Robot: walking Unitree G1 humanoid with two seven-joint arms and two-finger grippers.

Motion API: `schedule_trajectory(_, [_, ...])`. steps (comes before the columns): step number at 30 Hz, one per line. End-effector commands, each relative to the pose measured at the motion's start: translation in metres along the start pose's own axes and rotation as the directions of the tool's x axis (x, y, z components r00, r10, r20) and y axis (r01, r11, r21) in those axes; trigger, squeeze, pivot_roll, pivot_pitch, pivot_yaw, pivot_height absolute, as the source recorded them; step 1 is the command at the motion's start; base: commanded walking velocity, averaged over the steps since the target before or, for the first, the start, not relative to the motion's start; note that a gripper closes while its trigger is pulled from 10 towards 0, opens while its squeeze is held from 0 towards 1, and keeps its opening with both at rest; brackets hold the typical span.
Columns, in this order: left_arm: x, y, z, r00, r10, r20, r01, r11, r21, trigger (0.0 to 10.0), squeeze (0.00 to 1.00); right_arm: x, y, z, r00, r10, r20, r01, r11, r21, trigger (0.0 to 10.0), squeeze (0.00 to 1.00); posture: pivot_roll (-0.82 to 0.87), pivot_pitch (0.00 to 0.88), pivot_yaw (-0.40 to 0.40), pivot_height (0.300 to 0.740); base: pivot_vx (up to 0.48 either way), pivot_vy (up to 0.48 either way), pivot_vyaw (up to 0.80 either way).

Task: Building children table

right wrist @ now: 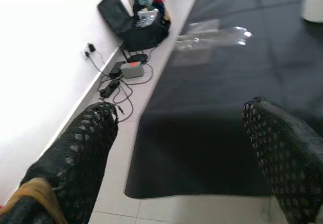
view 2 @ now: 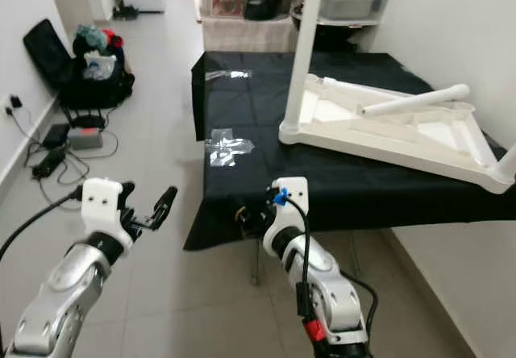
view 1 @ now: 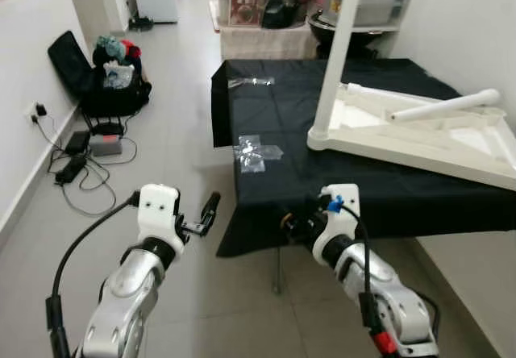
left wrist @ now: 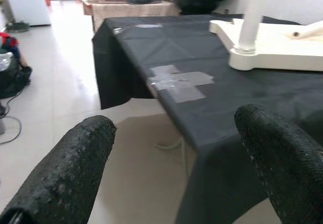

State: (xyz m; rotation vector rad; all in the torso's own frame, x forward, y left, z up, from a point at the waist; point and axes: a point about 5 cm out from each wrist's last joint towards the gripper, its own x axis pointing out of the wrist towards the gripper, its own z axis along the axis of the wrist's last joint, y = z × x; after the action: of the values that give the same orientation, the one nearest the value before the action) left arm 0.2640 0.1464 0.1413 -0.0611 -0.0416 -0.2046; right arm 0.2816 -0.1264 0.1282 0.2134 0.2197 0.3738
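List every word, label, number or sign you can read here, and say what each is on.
No text is readable.
Red box on the far shelf: its printed front is too blurred to read.
Clear plastic bags on the black cloth: no legible print.
White children table: no markings visible.

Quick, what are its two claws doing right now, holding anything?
Left gripper: open, holding nothing, off the corner of the black-covered table.
Right gripper: open, holding nothing, at the table's near edge.

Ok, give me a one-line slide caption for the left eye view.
Both grippers, left and right, open at the black-draped table, where the upturned white children's table lies.
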Motion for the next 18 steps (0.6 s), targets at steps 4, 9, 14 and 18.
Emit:
schedule_trajectory(4, [0.002,0.000,0.000,1.000,-0.008,-0.005,0.008,1.000,-0.026,10.0,0.00,0.002,-0.002,0.009,0.998,-0.009,0.069,0.010,1.000,-0.012,10.0,0.00,-0.09,0.000,-0.034,0.740,0.261,0.000,-0.40])
schedule_trajectory(9, [0.004,-0.002,0.005,1.000,-0.024,0.011,0.024,0.999,-0.025,10.0,0.00,0.005,-0.003,0.015,0.996,-0.015,0.084,0.018,0.999,-0.027,10.0,0.00,-0.08,0.000,-0.027,0.740,0.266,0.000,-0.16])
schedule_trajectory(14, [0.004,-0.004,0.007,0.999,-0.042,0.016,0.042,0.999,-0.022,10.0,0.00,0.009,0.003,0.033,0.988,0.049,0.146,-0.043,0.998,-0.045,10.0,0.00,-0.08,0.000,-0.011,0.740,0.268,0.000,0.00])
schedule_trajectory(18, [0.004,-0.005,0.008,0.999,-0.046,0.016,0.047,0.999,-0.022,10.0,0.00,0.010,0.005,0.037,0.985,0.070,0.159,-0.061,0.996,-0.059,10.0,0.00,-0.09,0.000,-0.011,0.740,0.268,0.000,0.00])
